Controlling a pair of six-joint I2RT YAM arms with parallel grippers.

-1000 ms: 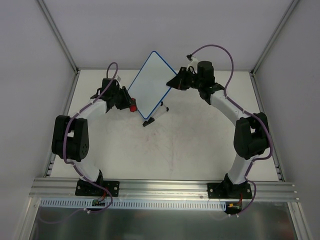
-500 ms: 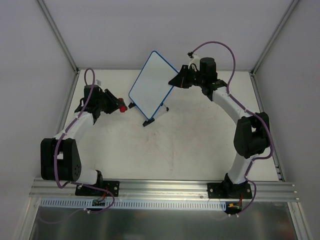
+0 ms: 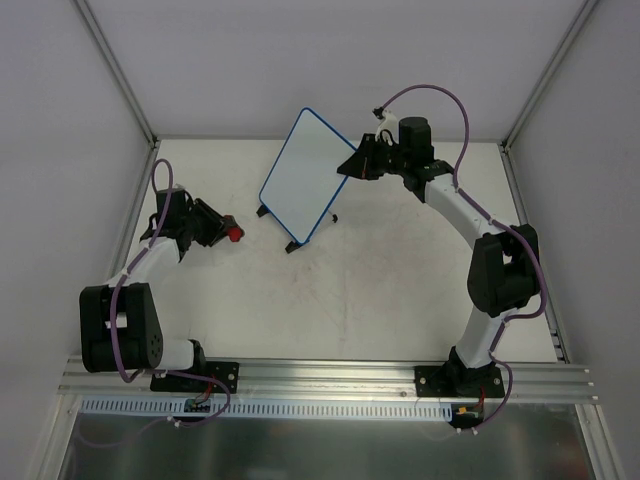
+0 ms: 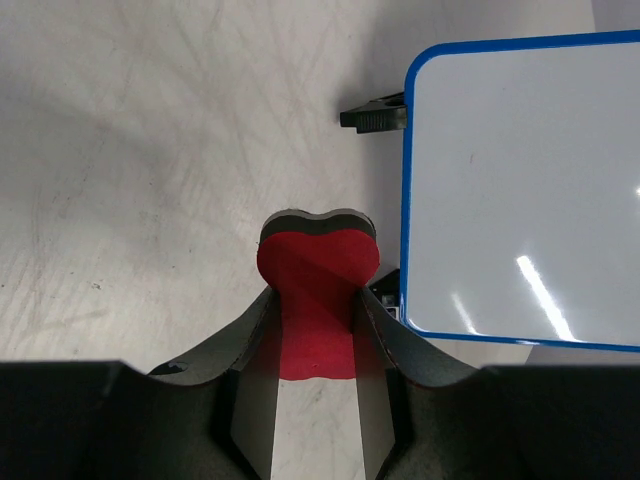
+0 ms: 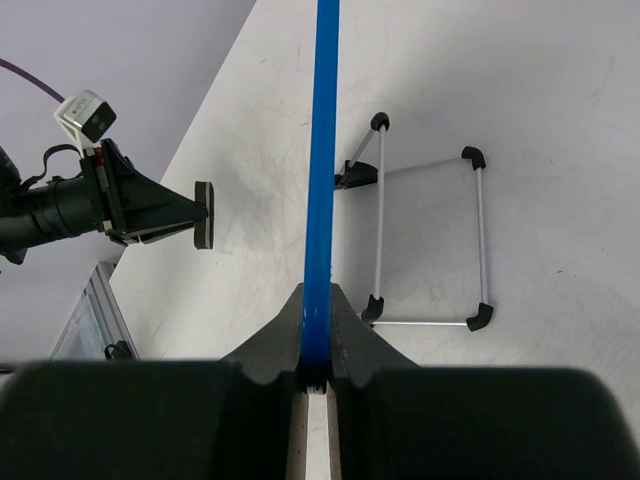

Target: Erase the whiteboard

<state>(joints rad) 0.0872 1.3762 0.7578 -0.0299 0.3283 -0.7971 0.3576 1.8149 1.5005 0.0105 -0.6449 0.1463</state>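
The whiteboard (image 3: 304, 175), white with a thin blue frame, stands tilted on its wire stand at the back middle of the table. My right gripper (image 3: 352, 165) is shut on its right edge; in the right wrist view the blue frame (image 5: 322, 150) runs up from between the jaws. The board face (image 4: 530, 190) looks blank in the left wrist view. My left gripper (image 3: 228, 232) is shut on a red bone-shaped eraser (image 4: 318, 290), left of the board and apart from it. The eraser (image 5: 203, 214) shows edge-on in the right wrist view too.
The board's wire stand with black feet (image 5: 430, 240) rests on the white tabletop behind the board. A metal rail (image 3: 320, 375) runs along the near edge by the arm bases. Enclosure walls and corner posts (image 3: 120, 75) close in the table at left, right and back.
My left arm has pulled back to the left and nearer, carrying the eraser away from the board's lower left edge. The right gripper still holds the board, which barely shifted.
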